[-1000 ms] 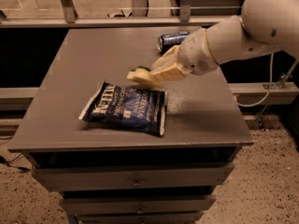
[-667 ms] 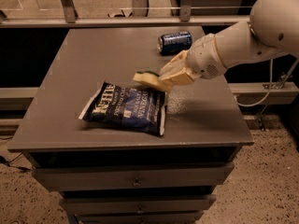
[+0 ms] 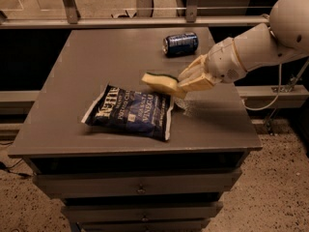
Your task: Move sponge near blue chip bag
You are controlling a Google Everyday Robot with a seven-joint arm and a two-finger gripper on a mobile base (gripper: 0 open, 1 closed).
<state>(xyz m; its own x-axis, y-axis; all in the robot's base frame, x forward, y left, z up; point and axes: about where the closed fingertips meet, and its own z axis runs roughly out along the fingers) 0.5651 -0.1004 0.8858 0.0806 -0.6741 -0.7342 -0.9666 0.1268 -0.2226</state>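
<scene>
Releasing the sponge from opening fingers, our gripper hovers just beside the bag, so we judge only finishing the release is left.

A robot test lab, by the look: a grey drawer cabinet on speckled floor, metal railing behind (cable trailing), the gripper releasing a sponge above the cabinet top.

1 blue can lies on its side at the bench's back, just behind the claw hovering mid-bench.
</scene>
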